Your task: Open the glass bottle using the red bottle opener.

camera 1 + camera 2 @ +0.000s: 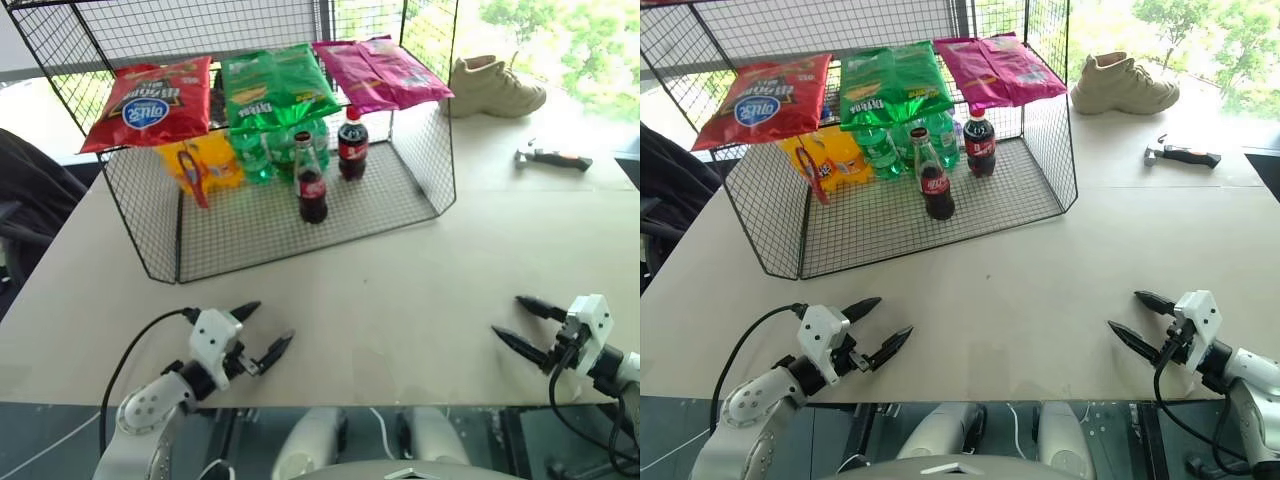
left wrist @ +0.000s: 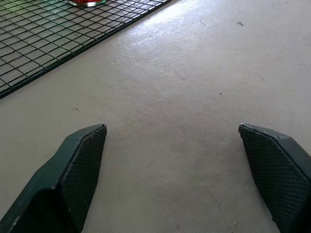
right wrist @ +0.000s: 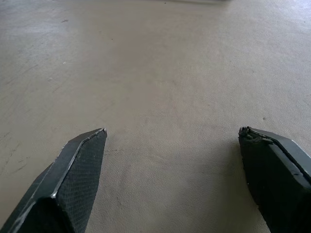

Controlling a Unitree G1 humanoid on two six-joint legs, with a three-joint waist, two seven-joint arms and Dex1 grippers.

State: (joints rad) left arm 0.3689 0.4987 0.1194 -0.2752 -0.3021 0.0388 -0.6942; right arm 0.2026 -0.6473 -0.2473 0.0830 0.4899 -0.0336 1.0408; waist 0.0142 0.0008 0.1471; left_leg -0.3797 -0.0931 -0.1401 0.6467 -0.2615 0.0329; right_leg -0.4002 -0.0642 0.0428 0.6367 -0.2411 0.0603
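Snack bags (image 1: pixel 270 88) hide the green bottles' (image 1: pixel 262 152) tops; the wire rack's (image 1: pixel 150 240) upper frame runs past the picture's edge.

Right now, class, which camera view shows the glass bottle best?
The left eye view: the glass bottle stands whole and upright on the wire rack, cap to base. The right eye view matches it. The left wrist view catches perhaps its base.

On the beige table (image 1: pixel 400 300), a black wire-mesh rack (image 1: pixel 150 230) carries red (image 1: pixel 150 100), green (image 1: pixel 275 85) and pink (image 1: pixel 380 70) snack bags; right of it lie a tan shoe (image 1: pixel 495 85) and a hammer (image 1: pixel 550 157)
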